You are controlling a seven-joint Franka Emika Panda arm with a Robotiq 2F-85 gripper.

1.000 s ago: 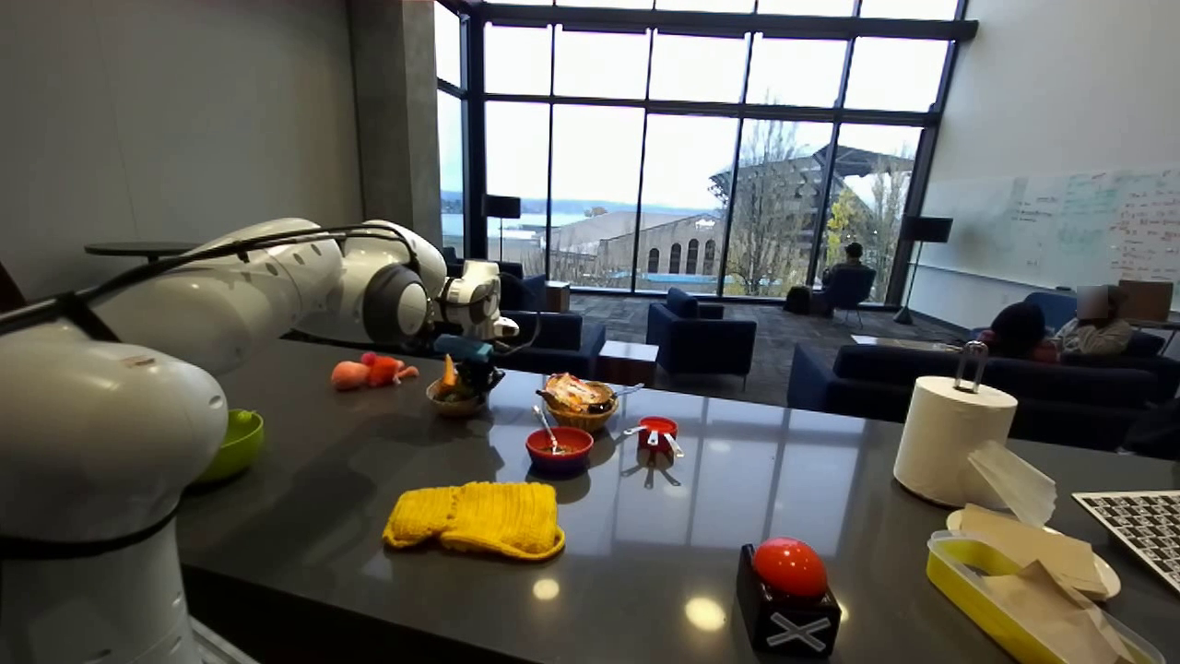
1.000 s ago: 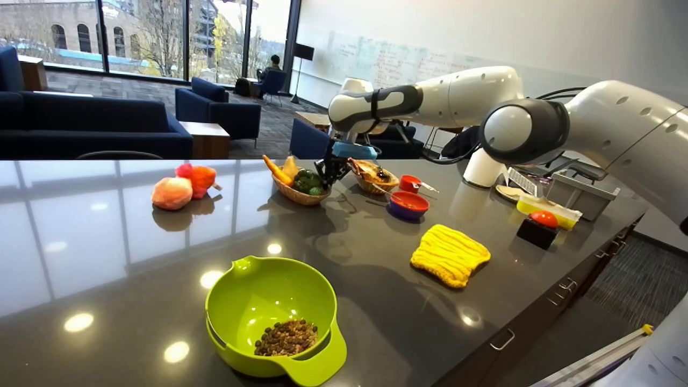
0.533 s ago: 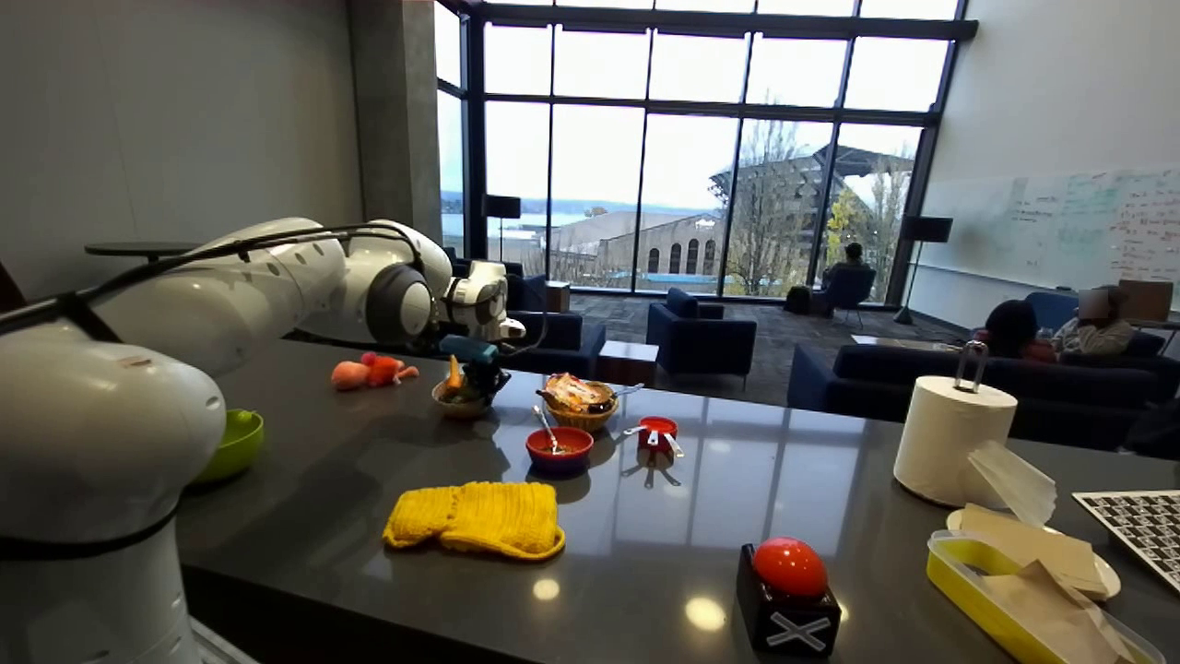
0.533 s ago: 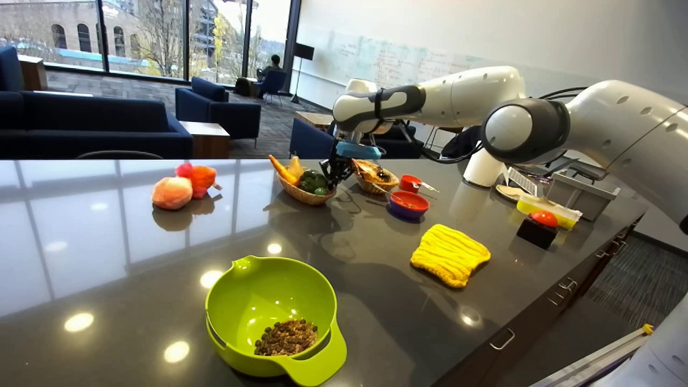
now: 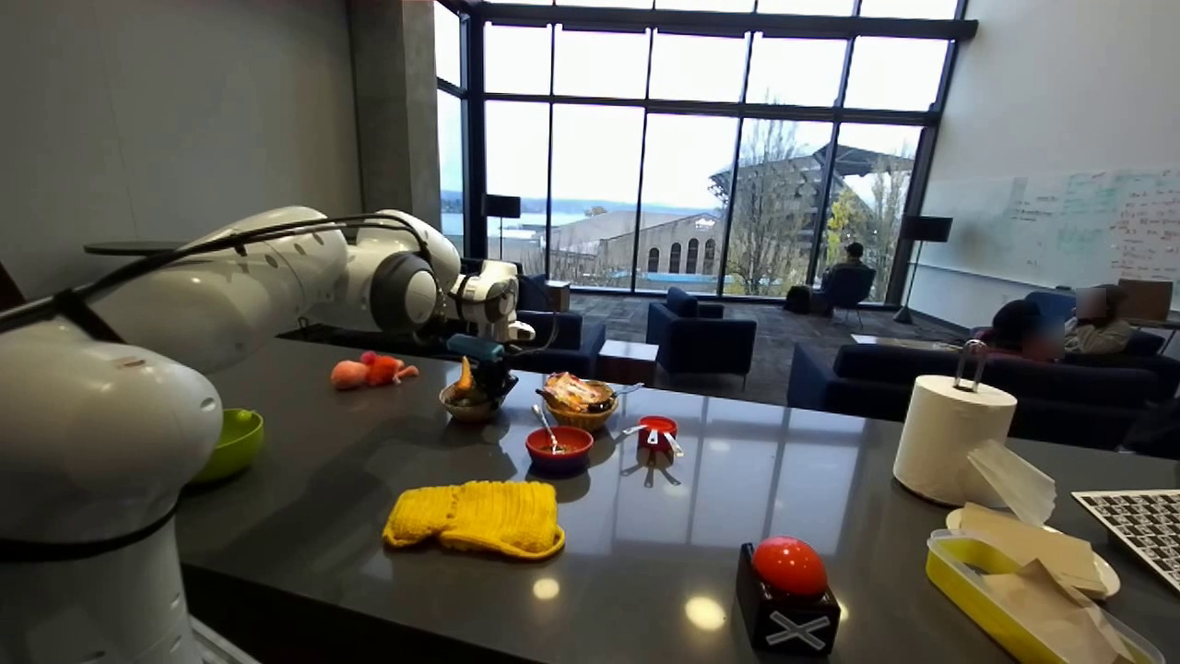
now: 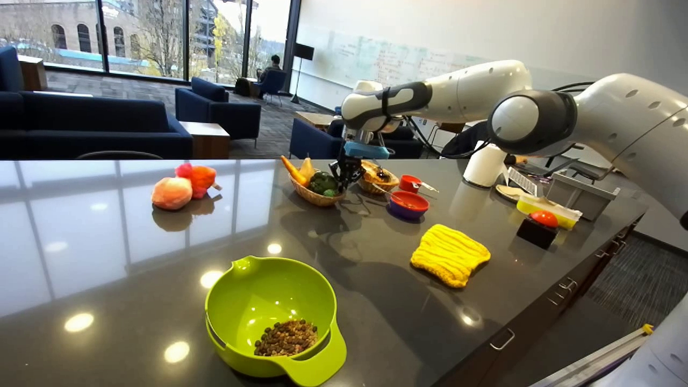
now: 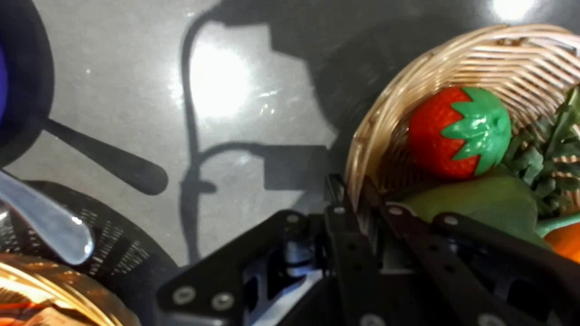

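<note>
Room: between held basket (image 6: 316,199) and green bowl (image 6: 269,290) | Obstacle: neighbouring basket (image 6: 377,187)

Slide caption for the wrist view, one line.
The claw pinches a wicker basket by its rim, a red-and-green toy strawberry inside, a second basket at lower left.

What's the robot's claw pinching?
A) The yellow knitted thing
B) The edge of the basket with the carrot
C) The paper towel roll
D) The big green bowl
B: in the wrist view, the rim of the wicker basket runs between the two fingers of the closed claw.
</note>
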